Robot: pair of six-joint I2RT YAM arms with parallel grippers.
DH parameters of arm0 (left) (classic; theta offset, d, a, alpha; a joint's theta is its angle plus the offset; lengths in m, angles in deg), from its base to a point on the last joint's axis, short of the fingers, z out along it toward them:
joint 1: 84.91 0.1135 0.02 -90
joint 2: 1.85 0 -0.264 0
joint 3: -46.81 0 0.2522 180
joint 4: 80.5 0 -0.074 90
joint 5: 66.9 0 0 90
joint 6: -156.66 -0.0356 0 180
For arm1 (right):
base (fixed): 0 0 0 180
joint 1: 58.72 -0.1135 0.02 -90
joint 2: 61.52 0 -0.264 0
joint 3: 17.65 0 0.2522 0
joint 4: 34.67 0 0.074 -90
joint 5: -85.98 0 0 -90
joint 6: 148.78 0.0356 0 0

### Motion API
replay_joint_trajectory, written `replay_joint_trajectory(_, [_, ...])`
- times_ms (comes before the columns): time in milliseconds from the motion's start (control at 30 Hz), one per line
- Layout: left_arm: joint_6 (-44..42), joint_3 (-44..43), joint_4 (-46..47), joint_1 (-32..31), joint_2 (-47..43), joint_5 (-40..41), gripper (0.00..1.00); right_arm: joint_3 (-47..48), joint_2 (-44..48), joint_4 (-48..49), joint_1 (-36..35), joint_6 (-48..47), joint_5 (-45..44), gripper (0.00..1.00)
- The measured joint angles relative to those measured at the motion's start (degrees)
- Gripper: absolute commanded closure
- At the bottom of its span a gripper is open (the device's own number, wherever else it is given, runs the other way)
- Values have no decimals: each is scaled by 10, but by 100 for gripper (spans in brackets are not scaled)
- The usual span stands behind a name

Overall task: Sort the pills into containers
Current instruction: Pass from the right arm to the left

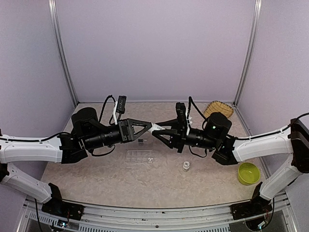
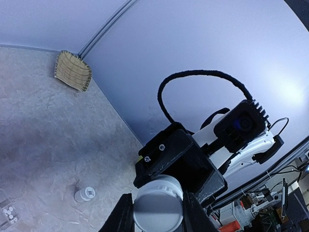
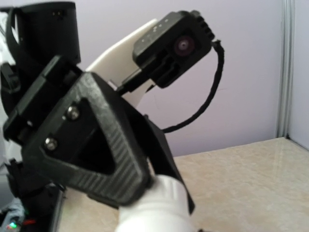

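Note:
A white pill bottle hangs in mid-air between both grippers, above the table's middle. My left gripper is shut on its ribbed cap, one finger pressed to each side. My right gripper is shut on the bottle's body from the other end; its own fingers are out of frame in the right wrist view. The container, a flat clear box with compartments, lies on the table below. A few white pills sit in one of its right-hand compartments, and those pills also show in the left wrist view.
A second small bottle stands on the table right of the box. A woven basket lies in the back right corner. A lime-green bowl sits near the front right. A small dark piece lies just behind the box.

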Motion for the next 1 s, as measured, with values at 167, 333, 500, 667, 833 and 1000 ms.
replay_joint_trajectory(167, [-17, 10, 25, 1, 0, -9, 85, 0, -10, 23, 8, 62, 22, 84])
replay_joint_trajectory(333, [-28, 21, 41, 4, 0, -14, 86, 4, -26, 42, 12, 138, 52, 84])
replay_joint_trajectory(500, [-35, 24, 57, 4, 0, -17, 86, 8, -28, 50, 15, 204, 64, 78])
replay_joint_trajectory(667, [-35, 24, 59, 4, 0, -16, 86, 9, -28, 50, 15, 233, 63, 68])
replay_joint_trajectory(833, [-38, 24, 59, 3, 0, -13, 85, 11, -28, 39, 15, 238, 61, 54])
replay_joint_trajectory(1000, [-47, 24, 57, 2, -4, -16, 86, 18, -28, 11, 15, 244, 56, 44])
